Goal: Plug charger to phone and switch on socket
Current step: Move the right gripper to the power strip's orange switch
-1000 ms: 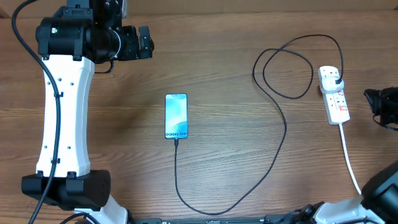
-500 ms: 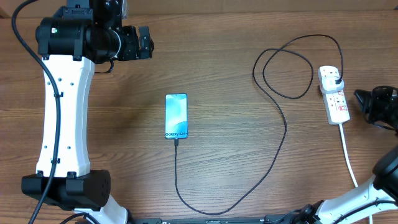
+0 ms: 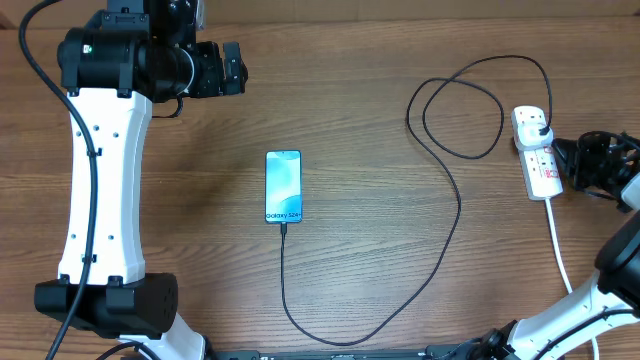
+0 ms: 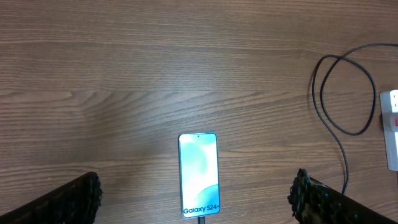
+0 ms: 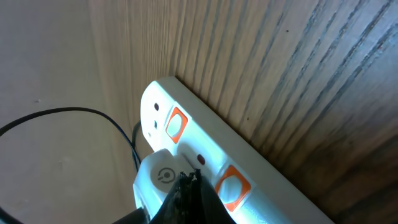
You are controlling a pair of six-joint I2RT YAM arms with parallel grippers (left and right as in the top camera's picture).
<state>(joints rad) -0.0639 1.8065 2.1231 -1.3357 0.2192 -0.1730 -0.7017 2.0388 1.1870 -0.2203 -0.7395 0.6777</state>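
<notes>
The phone [image 3: 283,187] lies flat mid-table with its screen lit; it also shows in the left wrist view [image 4: 199,191]. The black charger cable [image 3: 455,215] is plugged into the phone's near end and loops across to the white socket strip [image 3: 545,172] at the right. Its plug [image 3: 541,126] sits in the strip's second outlet from the far end. My right gripper [image 3: 565,155] is at the strip's right side. In the right wrist view its fingers [image 5: 189,178] are shut together, tips against the strip [image 5: 273,186] between the plug [image 5: 163,177] and an orange switch [image 5: 233,185]. My left gripper [image 3: 235,68] hangs open and empty high above the phone [image 4: 196,186].
The strip's thick white cord [image 3: 562,260] runs toward the front right edge. A second orange switch [image 5: 177,122] sits farther along the strip. The left arm's white link [image 3: 100,180] stands along the table's left side.
My right gripper has moved left from the table's right edge up to the socket strip. The left arm, phone and cable have not moved.
</notes>
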